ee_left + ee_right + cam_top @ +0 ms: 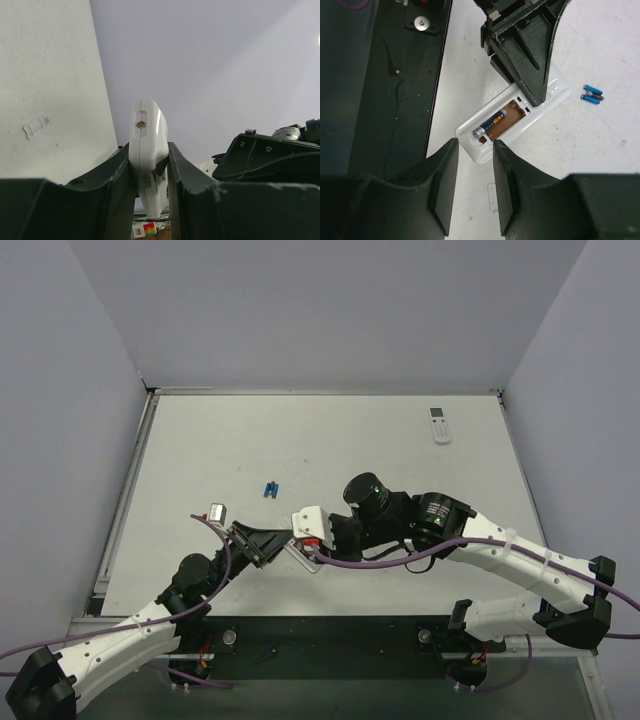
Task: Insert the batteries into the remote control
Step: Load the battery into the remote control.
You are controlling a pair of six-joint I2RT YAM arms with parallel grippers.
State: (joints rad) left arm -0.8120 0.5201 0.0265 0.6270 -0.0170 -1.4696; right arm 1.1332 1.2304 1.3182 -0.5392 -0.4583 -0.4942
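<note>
Black base plate (330, 640) runs along the near edge, with both arms bolted to it. Just past it, over the front of the white table (350, 440), your left claw (149, 152) is clamped on the remote (516, 121). One finger lies across the remote's back at the end away from the right arm, and the shell is squeezed across its thickness. Remote sits level, plain back up, battery bay uncovered. One dark-and-gold cell (490, 122) lies along one side of the bay; the slot beside it shows bare brown. The remote hangs well clear of the table. Your right claw (475, 146) hovers over the bay end of the remote, its fingers a narrow gap apart and gripping nothing. Small white tabbed piece (36, 126) lies flat on the table near the remote. Further out, the two blue batteries (592, 94) lie side by side on the table, with a third, dark one between them, apart from the remote and from both claws. Near the far right corner, well apart from everything else, a second white remote (440, 425) with a small dark screen lies face up.
</note>
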